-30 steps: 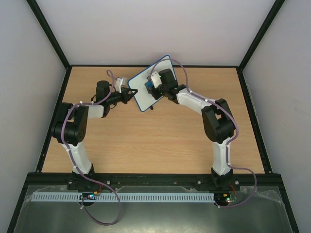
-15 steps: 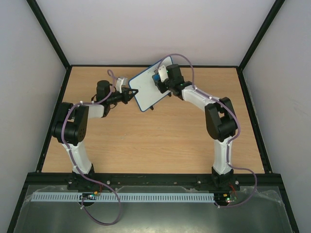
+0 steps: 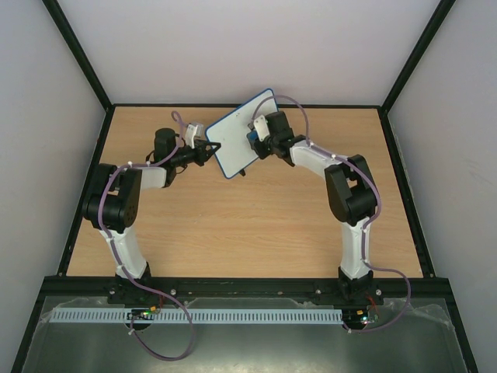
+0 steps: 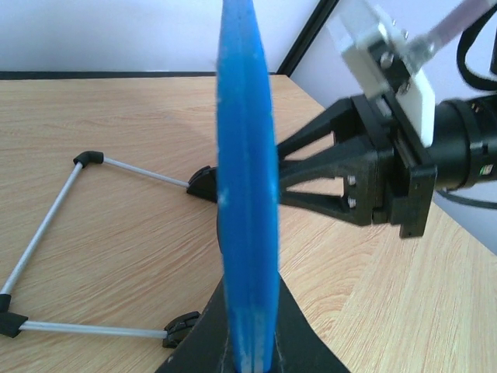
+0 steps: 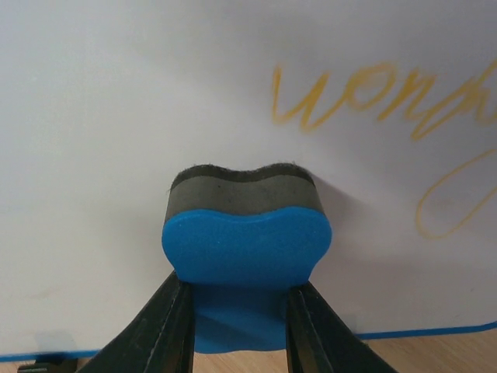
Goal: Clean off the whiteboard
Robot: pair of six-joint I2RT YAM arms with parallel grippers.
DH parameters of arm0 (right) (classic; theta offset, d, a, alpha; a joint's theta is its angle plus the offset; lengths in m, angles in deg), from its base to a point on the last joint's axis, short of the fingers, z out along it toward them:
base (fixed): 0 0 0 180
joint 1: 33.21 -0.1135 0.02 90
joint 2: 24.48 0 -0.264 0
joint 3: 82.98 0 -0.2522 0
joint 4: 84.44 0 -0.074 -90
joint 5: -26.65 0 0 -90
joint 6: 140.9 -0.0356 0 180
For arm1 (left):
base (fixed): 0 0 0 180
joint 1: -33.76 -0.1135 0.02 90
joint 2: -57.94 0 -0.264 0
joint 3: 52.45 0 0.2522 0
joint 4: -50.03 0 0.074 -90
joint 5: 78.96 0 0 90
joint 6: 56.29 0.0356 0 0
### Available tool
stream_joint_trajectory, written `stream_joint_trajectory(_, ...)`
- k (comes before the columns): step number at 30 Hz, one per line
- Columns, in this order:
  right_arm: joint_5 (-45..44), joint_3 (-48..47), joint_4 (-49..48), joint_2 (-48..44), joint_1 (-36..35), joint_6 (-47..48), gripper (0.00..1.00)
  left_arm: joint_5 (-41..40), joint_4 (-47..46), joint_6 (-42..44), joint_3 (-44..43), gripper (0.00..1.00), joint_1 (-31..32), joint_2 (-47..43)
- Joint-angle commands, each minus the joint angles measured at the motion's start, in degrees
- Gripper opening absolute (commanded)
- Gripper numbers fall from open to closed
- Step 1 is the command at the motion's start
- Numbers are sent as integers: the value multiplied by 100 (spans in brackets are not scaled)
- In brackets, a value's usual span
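Observation:
The whiteboard [image 3: 231,138], white with a thin blue frame, stands tilted at the back of the table. My left gripper [image 3: 210,148] is shut on its left edge; in the left wrist view the blue rim [image 4: 247,194] rises edge-on out of the gripper [image 4: 250,346]. My right gripper [image 3: 256,140] is shut on a blue eraser [image 5: 247,242], whose dark felt presses against the whiteboard's face [image 5: 140,101]. Yellow scribbles [image 5: 373,101] lie up and to the right of the eraser. The right gripper's black fingers [image 4: 326,175] show beyond the rim.
A wire stand with black corner feet [image 4: 46,233] lies on the wooden table [image 3: 248,225] behind the board. Black enclosure posts and pale walls close in the table on three sides.
My right gripper slid the eraser up along the board toward its far corner, then came back down a little. The left arm and the board stayed put.

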State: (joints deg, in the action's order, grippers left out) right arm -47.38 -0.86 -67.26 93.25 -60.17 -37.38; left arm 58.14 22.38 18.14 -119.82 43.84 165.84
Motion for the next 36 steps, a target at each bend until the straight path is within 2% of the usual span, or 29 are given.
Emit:
stream_joint_trajectory(1, -124, -945, 56, 161, -55, 46, 2, 564, 903, 1, 143, 3, 200, 312)
stream_joint_trajectory(5, -192, -1495, 195, 218, -55, 63, 2, 566, 913, 3, 175, 3, 208, 304)
stream_joint_trajectory(9, -229, -1608, 257, 277, -46, 65, 2, 568, 910, 2, 166, 3, 221, 290)
stream_joint_trajectory(20, -32, 180, -173, 326, -46, -7, 2, 573, 924, 10, 170, 3, 222, 259)
stream_joint_trajectory(23, -118, 344, -232, 287, -45, 42, 2, 577, 919, 10, 173, 3, 219, 261)
stream_joint_trajectory(27, -236, -46, -78, 193, -23, 90, 2, 597, 916, 3, 171, 3, 223, 267)
stream_joint_trajectory(36, -278, -1764, 491, 350, 42, 176, 2, 602, 922, 5, 181, 3, 228, 258)
